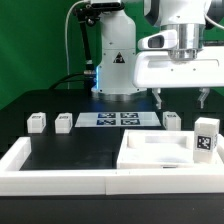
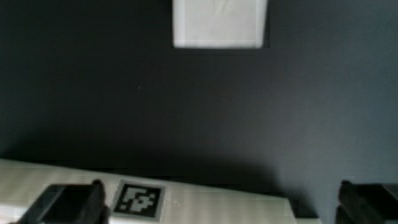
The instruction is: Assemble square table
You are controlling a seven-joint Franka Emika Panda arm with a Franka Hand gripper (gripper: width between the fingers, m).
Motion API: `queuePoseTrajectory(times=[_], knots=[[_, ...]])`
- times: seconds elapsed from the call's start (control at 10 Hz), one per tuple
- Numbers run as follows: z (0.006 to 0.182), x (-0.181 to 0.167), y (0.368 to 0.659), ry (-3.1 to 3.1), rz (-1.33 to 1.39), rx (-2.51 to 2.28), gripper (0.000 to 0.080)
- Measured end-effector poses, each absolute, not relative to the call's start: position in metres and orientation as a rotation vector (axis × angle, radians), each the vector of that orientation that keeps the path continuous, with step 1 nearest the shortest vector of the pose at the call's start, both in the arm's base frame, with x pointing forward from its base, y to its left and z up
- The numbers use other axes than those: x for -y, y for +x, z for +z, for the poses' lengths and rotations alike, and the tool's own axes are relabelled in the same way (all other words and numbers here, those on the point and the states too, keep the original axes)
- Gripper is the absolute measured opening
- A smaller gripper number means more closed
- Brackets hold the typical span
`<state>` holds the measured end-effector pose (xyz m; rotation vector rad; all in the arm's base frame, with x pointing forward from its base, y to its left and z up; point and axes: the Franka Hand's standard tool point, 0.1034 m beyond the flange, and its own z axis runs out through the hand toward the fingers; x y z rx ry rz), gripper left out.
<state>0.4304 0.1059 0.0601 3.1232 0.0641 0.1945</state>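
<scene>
The square table's white slab (image 1: pixel 150 155) lies flat at the exterior view's right, inside the rim wall. Two short white legs (image 1: pixel 37 122) (image 1: pixel 64 122) stand at the left, a third leg (image 1: pixel 172 120) stands just behind the slab, and a taller tagged leg (image 1: pixel 206 136) stands at the slab's right edge. My gripper (image 1: pixel 182 99) hangs open above the slab's far edge, holding nothing. In the wrist view, the slab's tagged edge (image 2: pixel 214 195) lies below the dark fingers (image 2: pixel 71 205), and one white leg (image 2: pixel 221 22) sits beyond on the black table; the gripper (image 2: pixel 221 210) is open.
The marker board (image 1: pixel 120 119) lies flat between the legs in front of the robot base (image 1: pixel 115 70). A long white rim wall (image 1: pixel 60 178) runs along the front and left of the black work surface.
</scene>
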Motion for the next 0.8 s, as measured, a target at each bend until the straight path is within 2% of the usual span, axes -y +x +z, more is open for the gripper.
queuePoseTrajectory(times=[0.6,0.8], knots=[[0.058,-0.105,0.427,3.122,0.15,-0.065,0.0648],[0.053,-0.105,0.416,3.117,-0.037,-0.068,0.0648]])
